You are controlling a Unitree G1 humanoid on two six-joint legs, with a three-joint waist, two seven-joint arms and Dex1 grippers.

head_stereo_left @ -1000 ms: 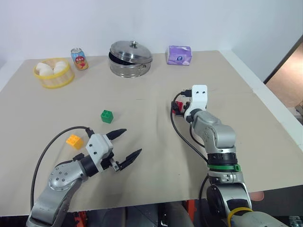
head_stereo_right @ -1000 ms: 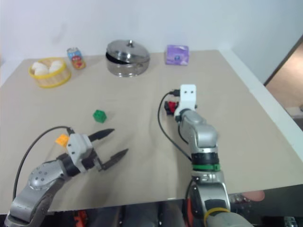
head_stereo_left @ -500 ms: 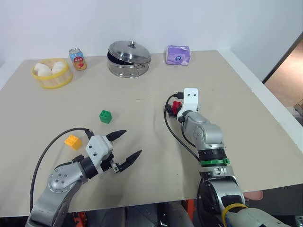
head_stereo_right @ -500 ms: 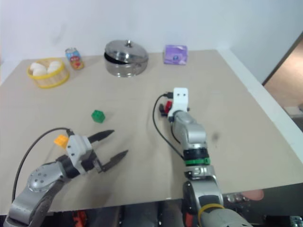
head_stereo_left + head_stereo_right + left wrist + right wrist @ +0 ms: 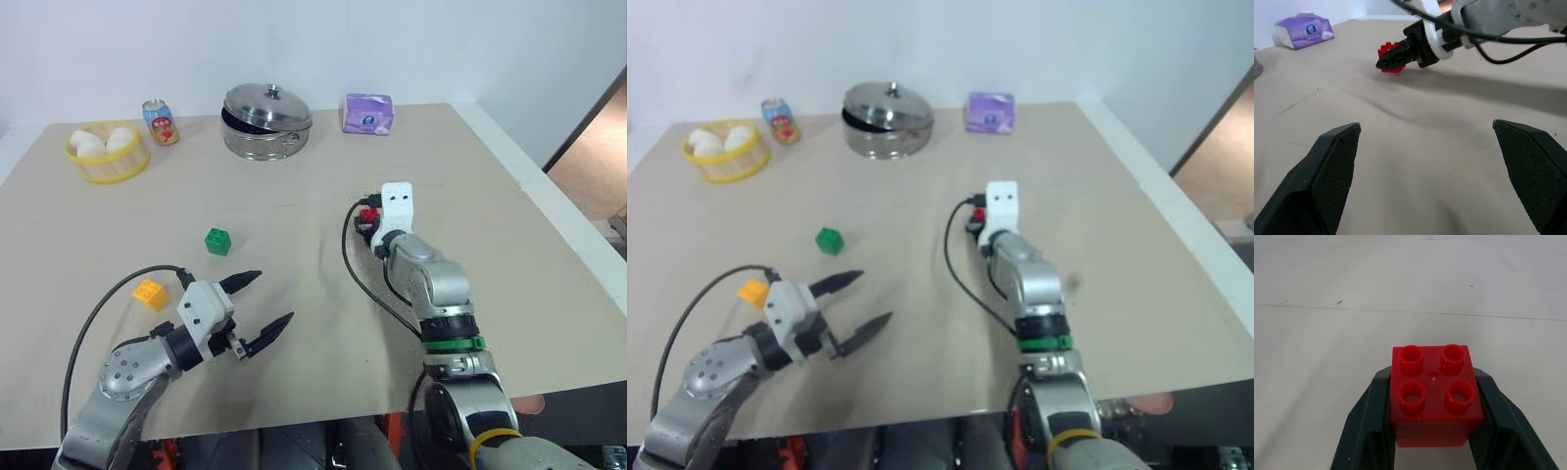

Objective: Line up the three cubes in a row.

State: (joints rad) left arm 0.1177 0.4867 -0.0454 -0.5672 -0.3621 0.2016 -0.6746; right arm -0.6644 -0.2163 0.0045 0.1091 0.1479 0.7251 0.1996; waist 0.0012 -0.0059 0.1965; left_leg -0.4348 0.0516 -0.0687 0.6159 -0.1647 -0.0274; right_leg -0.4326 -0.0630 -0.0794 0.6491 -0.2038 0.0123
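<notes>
left eye view: nearest the front edge of the table (image 5: 509, 206), the left gripper (image 5: 263, 308) hangs just above the tan surface, its two black fingers spread wide with nothing between them, pointing toward the table's middle. just beside its arm, on the outer left, lies the orange-yellow block (image 5: 151, 293), apart from the fingers. a little farther in sits the green block (image 5: 218, 241), studs up, alone on open table. across to the right and about level with it, the right gripper (image 5: 1390, 58) is clenched on the red block (image 5: 1436, 394); the right wrist view has both dark fingers pressed against the block's two sides, four studs facing up. from the left wrist view the red block looks to be at the table surface, though whether it rests or is just lifted i cannot tell. a black cable (image 5: 364, 282) loops off that wrist. the three blocks stand well apart. far edge, left to right: yellow basket (image 5: 109, 162) with pale round things, soda can (image 5: 158, 121), lidded steel pot (image 5: 266, 121), purple tissue pack (image 5: 368, 114).
</notes>
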